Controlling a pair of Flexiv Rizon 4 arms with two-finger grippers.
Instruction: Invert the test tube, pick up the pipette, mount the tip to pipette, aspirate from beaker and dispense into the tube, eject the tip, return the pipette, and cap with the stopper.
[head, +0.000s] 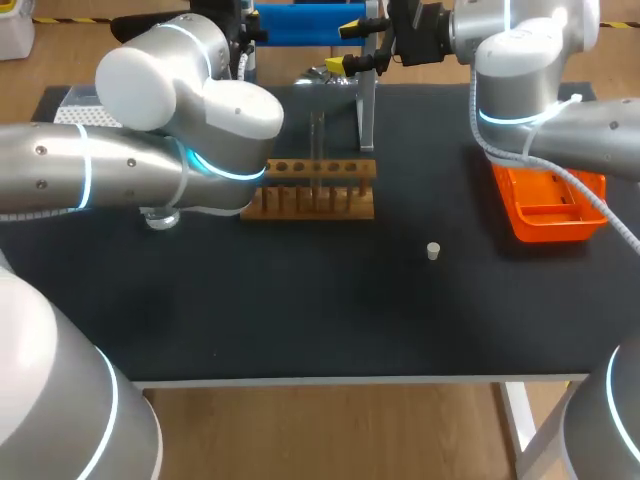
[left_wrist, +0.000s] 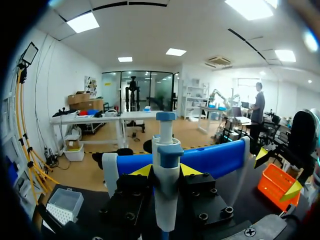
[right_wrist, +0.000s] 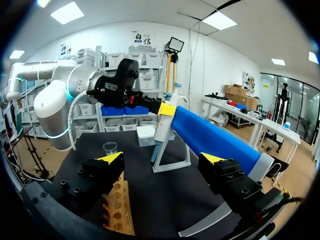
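The pipette (left_wrist: 165, 165) is the one to watch: it stands upright between the yellow tips of the left gripper (left_wrist: 166, 171), which press on its body from both sides. It is a firm pinch high on the handle, likely so the tool hangs plumb and the plunger on top stays free. In the right wrist view it sits right at the top of the pipette stand (head: 366, 115), upper middle of the head view; whether it has cleared the hanger cannot be told. Just in front of the stand, the test tube (head: 316, 150) stands upright in the wooden rack (head: 310, 200), placed to be filled. The stopper (head: 433, 251) lies alone on the table (head: 300, 300), right of centre and well apart from the rack, kept for the last step. The beaker (right_wrist: 110, 148) sits left of the rack, the tip box (left_wrist: 62, 205) further off. The right gripper (right_wrist: 162, 159) hangs spread wide, holding nothing, facing the pipette, seemingly on standby, with the orange tray (head: 548, 208) beneath its arm.
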